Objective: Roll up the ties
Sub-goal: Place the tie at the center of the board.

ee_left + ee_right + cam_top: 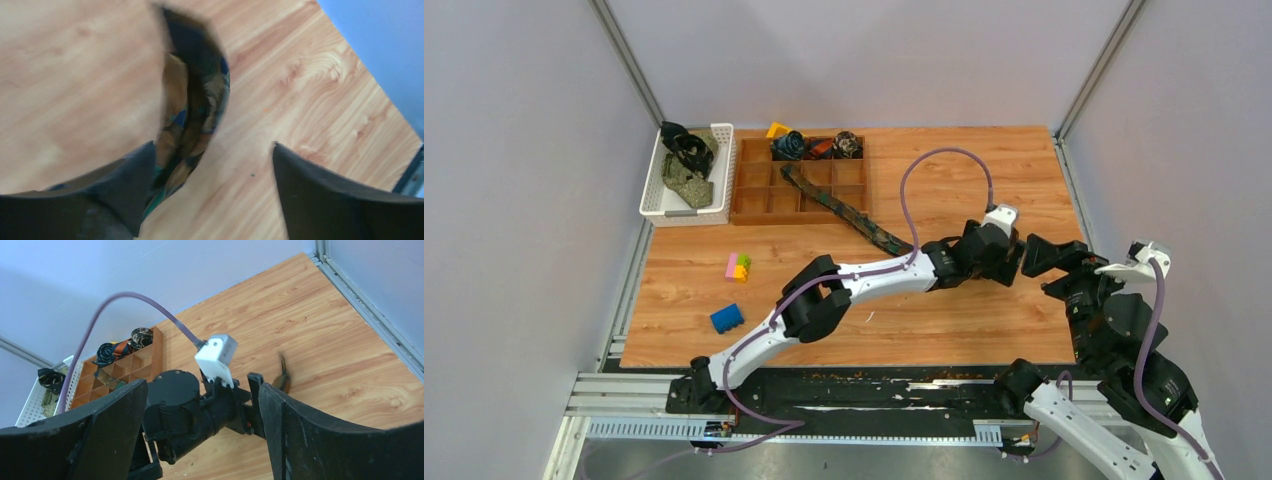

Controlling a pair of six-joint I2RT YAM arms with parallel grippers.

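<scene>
Left pincer (212, 145) wide open (gripping nothing); tie (195, 100) end on table (75, 75), beside it

Both fingers (115, 195) stood wide apart over the wood desk (75, 75). Patterned tie (197, 110) lay against left finger's inner edge, stretching away ahead; right finger clear of it.
</scene>
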